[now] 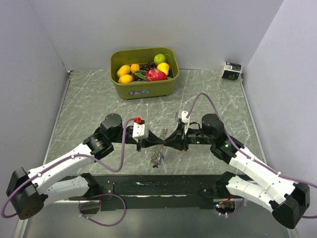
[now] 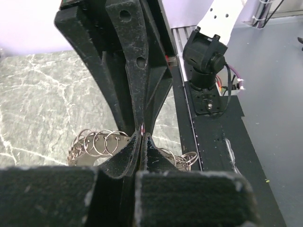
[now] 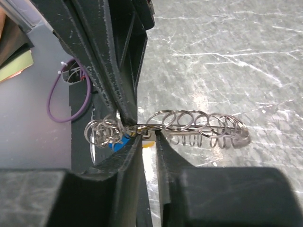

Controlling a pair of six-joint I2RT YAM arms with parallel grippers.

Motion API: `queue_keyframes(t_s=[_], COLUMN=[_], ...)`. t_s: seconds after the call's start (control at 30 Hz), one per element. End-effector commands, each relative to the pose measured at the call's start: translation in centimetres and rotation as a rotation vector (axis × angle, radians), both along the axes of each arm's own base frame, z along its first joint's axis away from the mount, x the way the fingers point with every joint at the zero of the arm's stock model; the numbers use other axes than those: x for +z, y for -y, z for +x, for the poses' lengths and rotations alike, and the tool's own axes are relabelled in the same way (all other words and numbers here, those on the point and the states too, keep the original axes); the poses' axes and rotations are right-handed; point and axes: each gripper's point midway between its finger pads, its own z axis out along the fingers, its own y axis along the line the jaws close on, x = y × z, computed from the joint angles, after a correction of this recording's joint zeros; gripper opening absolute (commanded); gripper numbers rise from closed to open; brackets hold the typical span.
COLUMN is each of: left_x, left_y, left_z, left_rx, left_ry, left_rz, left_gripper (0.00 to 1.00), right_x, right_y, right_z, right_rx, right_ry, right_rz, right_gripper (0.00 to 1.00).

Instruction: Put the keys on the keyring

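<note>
- The left pincer [image 2: 142, 135] is pressed together and the right pincer [image 3: 130, 127] is slightly open on the coiled wire keyring [image 3: 189, 124], held between them above the surface [image 1: 89, 104].
- The keys [image 1: 158, 159] dangle beneath it.
- They look light and stiff. The wire is probably slippery, so grip a key by its head.

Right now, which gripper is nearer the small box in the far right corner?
Right. The right gripper is mid-table, with the box back and to its right; the left gripper faces it from the left side, so farther.
</note>
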Motion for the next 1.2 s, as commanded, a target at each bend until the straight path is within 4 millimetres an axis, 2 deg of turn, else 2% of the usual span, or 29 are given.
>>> queue_keyframes(t_s=[0.0,0.43,0.63,0.7,0.73,0.9,1.0,1.17], left_x=[4.6,4.7,4.7,4.7,4.7,4.6,4.7,4.7], left_y=[0.4,0.2,0.1,0.0,0.0,0.0,0.1,0.1], left_z=[-2.3,-2.0,-2.0,-1.9,-2.0,-1.9,-1.9,-1.9], left_rx=[-0.13,-0.106,-0.098,-0.093,-0.093,-0.09,-0.09,-0.093], left_ry=[0.126,0.136,0.143,0.141,0.142,0.138,0.139,0.135], left_rz=[-0.13,-0.135,-0.132,-0.129,-0.13,-0.128,-0.131,-0.131], left_gripper=[0.01,0.01,0.01,0.01,0.01,0.01,0.01,0.01], right_x=[2.2,2.5,2.9,3.7,3.6,5.7,6.3,6.5], right_y=[-0.1,0.9,1.4,1.8,2.0,2.5,2.2,1.7], right_z=[0.9,0.8,0.1,-0.3,-0.5,-2.3,-4.0,-4.5], right_rx=[-0.035,-0.077,-0.076,-0.076,-0.074,-0.021,0.077,0.142], right_ry=[0.079,0.109,0.145,0.183,0.188,0.265,0.28,0.268], right_rz=[0.038,0.048,0.07,0.098,0.101,0.174,0.198,0.192], right_gripper=[0.27,0.52,0.63,0.64,0.64,0.64,0.58,0.49])
